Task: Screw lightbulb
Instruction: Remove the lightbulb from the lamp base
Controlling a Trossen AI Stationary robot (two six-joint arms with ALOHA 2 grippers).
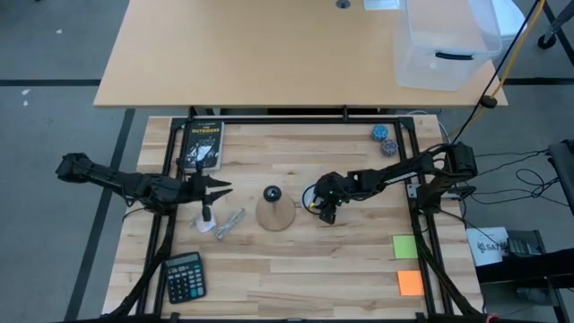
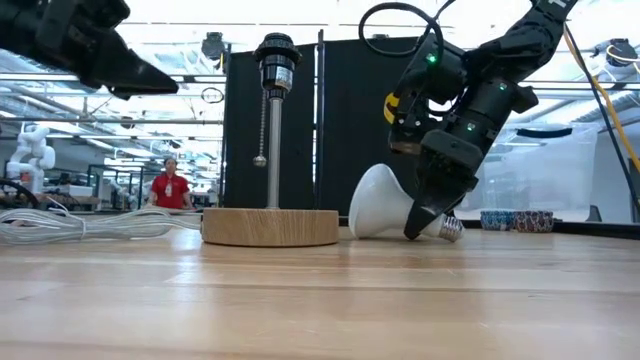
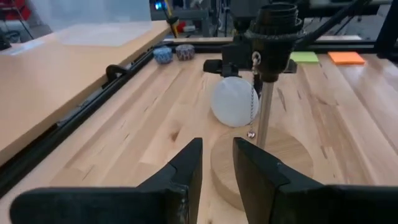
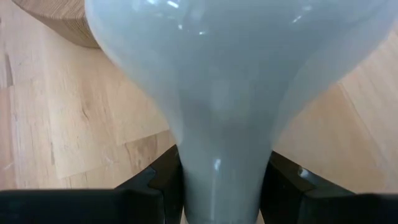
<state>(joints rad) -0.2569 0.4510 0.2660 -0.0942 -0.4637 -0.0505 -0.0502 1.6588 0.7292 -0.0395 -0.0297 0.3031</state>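
The white lightbulb [image 2: 385, 205] lies on its side on the table, right of the lamp stand. Its dome faces the stand and its grey screw base [image 2: 450, 228] points toward the table's right edge. My right gripper [image 2: 425, 225] is part open around it. The stand has a round wooden base [image 2: 270, 227], a metal post and a black socket [image 2: 275, 50] with a pull chain. My left gripper [image 1: 224, 188] hovers left of the stand at socket height, pointing at it. Its fingers [image 3: 186, 174] are a little apart with nothing between them. My right gripper straddles the bulb's narrow neck [image 4: 224, 168], just above the screw base, with one finger [image 4: 163, 183] on either side. The fingers slant down from above and from the table's right, lying across the bulb. The bulb rests on its side, its dome's rim on the table.
A book [image 1: 202, 144] lies at the far left and a calculator [image 1: 184, 276] at the near left. A bundled clear cord [image 1: 229, 222] lies left of the stand. Two small blue pots [image 1: 384, 139] stand far right; green [image 1: 405, 247] and orange [image 1: 410, 283] notes lie near right.
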